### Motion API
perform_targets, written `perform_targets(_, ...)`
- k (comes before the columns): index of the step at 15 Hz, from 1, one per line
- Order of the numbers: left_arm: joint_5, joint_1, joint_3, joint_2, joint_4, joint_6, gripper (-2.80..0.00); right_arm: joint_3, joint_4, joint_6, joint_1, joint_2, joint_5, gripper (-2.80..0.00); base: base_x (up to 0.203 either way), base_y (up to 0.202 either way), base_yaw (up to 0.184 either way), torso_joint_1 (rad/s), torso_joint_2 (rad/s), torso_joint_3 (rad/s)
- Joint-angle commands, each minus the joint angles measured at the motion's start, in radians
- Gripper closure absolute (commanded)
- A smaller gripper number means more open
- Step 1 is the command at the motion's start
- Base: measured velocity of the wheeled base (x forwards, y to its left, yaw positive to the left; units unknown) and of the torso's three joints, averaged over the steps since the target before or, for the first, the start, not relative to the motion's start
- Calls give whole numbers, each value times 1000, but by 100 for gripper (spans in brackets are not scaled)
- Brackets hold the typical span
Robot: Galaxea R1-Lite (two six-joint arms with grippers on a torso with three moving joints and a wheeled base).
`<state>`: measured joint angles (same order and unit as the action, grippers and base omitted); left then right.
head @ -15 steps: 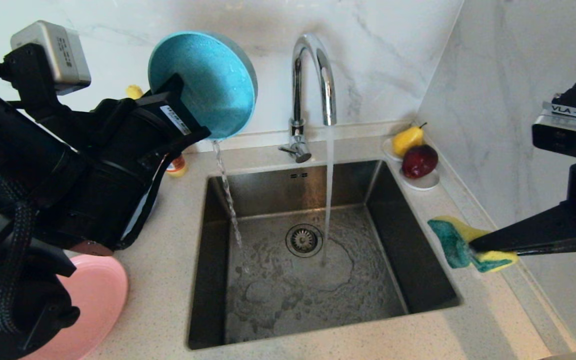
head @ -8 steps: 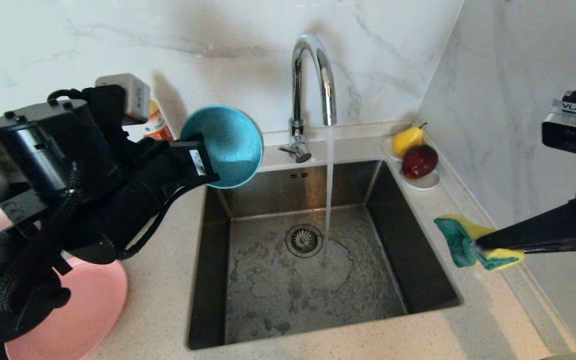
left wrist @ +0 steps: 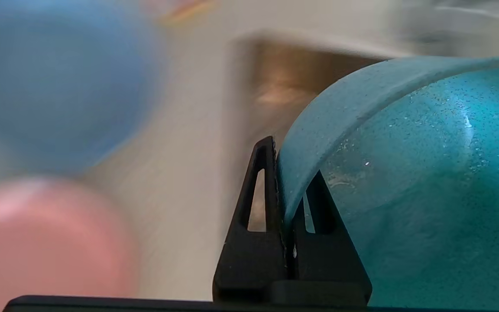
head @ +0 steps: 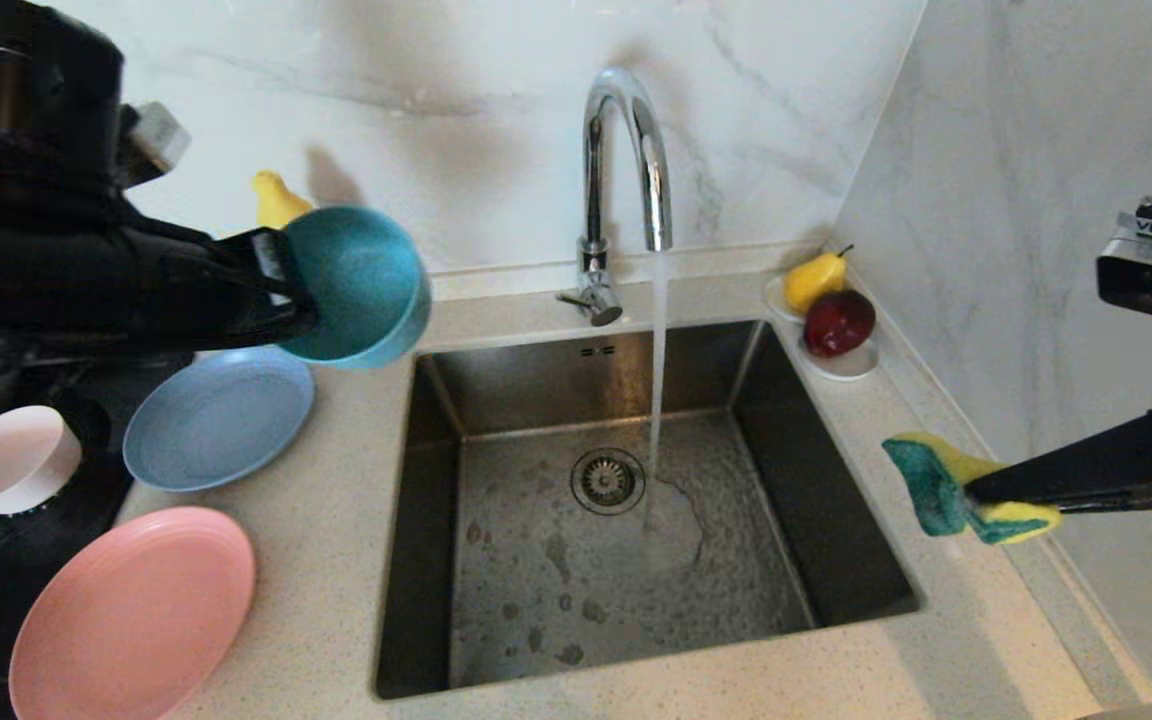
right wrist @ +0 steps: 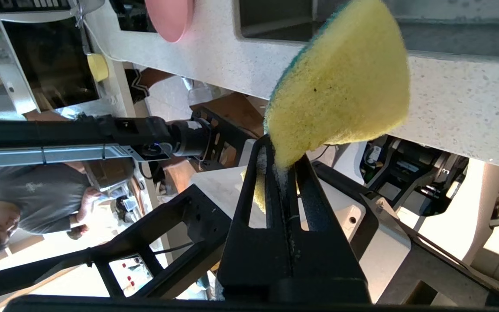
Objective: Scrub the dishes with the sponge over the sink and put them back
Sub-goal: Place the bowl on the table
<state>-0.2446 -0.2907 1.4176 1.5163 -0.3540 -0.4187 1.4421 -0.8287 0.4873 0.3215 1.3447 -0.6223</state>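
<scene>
Left gripper: jaws clamped on the rim of the small teal bowl, one finger inside the wall and one outside, as the left wrist view confirms. The bowl is held tilted in the air, over the counter just beside the sink's left edge. Directly below this gripper lies the grey-blue plate; nearer the robot and lower left of it stand the pale pink bowl and the salmon-pink plate, both flat on their supports. A yellow bottle cap shows just behind the held bowl.

Right gripper: fingers closed on the sponge, which is bent, green side toward the sink, yellow side outward. It is held above the counter strip just beside the basin's right rim.

Beyond both tools: the tap runs, its stream landing beside the drain. At the far right corner, a small white dish carries a yellow pear and a dark red fruit.
</scene>
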Motion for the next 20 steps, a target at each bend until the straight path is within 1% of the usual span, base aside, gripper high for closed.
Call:
perform_targets(1,22,180,113,-19,-363,-95,0,-17,-4,-23,-29,3,-6,0,0,0,0,0,0,0)
perform_targets(3,37,306,124,-42,-422,-142,0,-23,-4,-36,-38,8,-17,0,0,0,0,0,0,0)
perform_targets(4,48,337,123,-50,-437,-155,0,-24,-4,-37,-42,11,-21,0,0,0,0,0,0,0)
perform_targets(5,70,398,117,-53,-437,-157,0,-26,-4,-38,-47,15,-27,0,0,0,0,0,0,0)
perform_targets(8,183,687,87,-43,-437,-159,0,-25,-4,-39,-50,32,-27,0,0,0,0,0,0,0)
perform_targets(10,236,831,36,-23,-428,-157,0,-26,-4,-45,-50,41,-27,0,0,0,0,0,0,0)
perform_targets(13,299,1004,0,39,-403,-151,0,-23,-4,-48,-50,66,-27,0,0,0,0,0,0,0)
perform_targets(14,325,1051,-4,60,-399,-147,0,-23,-4,-49,-50,69,-27,0,0,0,0,0,0,0)
perform_targets(15,336,1092,-10,84,-398,-143,0,-23,-4,-50,-50,74,-27,0,0,0,0,0,0,0)
perform_targets(17,344,1161,-52,134,-377,-134,0,-25,-4,-53,-50,83,-28,0,0,0,0,0,0,0)
perform_targets(20,346,1218,-127,177,-287,-116,0,-25,0,-53,-50,82,-28,0,0,0,0,0,0,0)
